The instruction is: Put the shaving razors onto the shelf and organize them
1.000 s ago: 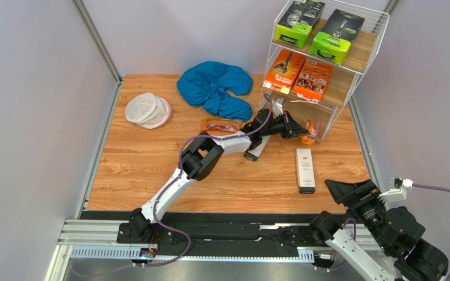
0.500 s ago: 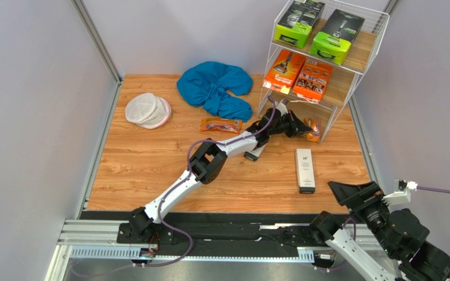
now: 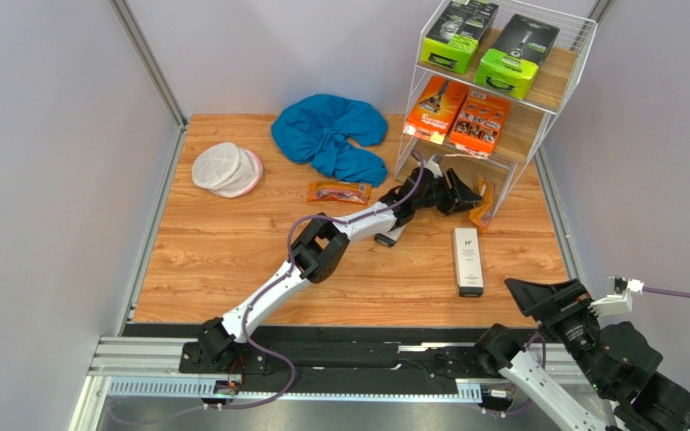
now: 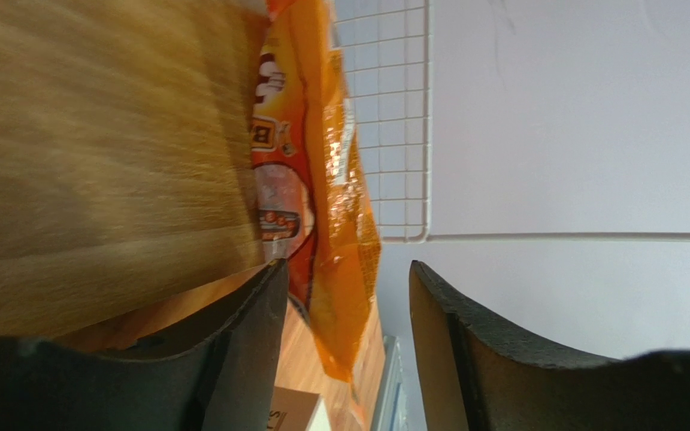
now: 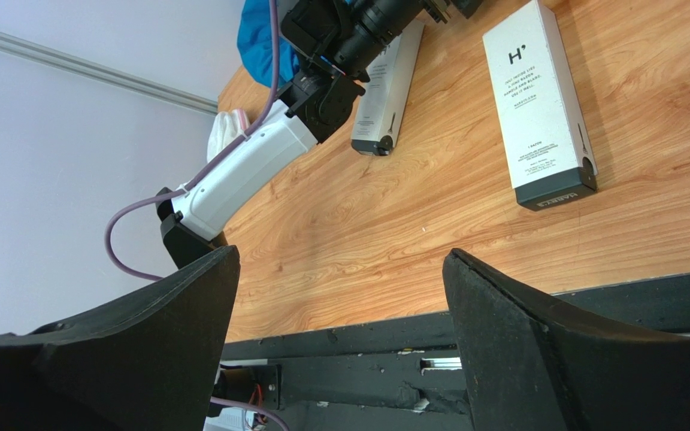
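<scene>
Shaving razors [image 3: 434, 108] are sitting partly shelved on the shelf [image 3: 521, 135] at the tabletop's [image 3: 232, 251] far right corner: green boxes [image 3: 458, 34] on the top tier, orange cartons [image 3: 481, 123] on the middle one. An orange-trimmed bag [image 4: 322, 206] is standing on edge at the bottom tier, between the left gripper's [image 4: 347, 274] parted jaws; contact cannot be confirmed. A white box [image 3: 468, 260] is lying near the right edge. The right gripper's [image 5: 341, 254] jaws are gaping wide, holding nothing.
</scene>
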`<state>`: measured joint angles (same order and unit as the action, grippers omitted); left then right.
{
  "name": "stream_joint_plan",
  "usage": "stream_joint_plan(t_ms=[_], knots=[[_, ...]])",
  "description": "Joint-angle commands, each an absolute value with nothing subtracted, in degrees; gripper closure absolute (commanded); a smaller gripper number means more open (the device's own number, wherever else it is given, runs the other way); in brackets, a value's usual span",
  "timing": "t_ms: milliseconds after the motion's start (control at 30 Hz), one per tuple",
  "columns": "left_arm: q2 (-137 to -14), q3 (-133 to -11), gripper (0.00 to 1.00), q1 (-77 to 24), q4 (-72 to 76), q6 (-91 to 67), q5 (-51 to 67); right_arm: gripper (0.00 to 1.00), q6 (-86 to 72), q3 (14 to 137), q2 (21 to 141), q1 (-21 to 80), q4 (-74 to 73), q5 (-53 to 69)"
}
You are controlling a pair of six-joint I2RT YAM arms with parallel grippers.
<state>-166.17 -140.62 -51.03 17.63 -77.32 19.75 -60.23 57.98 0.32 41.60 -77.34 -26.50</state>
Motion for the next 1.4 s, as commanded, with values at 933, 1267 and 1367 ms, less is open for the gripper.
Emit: stream_joint_plan(t_ms=[933, 1267, 1367], knots=[[-148.2, -114.3, 0.48, -51.2, 31.5, -78.7, 22.5, 0.12, -62.5, 57.0, -3.5, 42.1, -79.4, -28.2], [-129.9, -92.0, 0.49, -50.8, 35.1, -73.1, 25.1, 0.23, -69.1, 41.8, -1.9, 54.3, -69.3, -38.9], [-122.5, -84.5, 0.48, -50.5, 32.4, -69.0, 26.5, 0.24, -70.7, 41.7, -0.4, 62.4, -68.8, -45.6]])
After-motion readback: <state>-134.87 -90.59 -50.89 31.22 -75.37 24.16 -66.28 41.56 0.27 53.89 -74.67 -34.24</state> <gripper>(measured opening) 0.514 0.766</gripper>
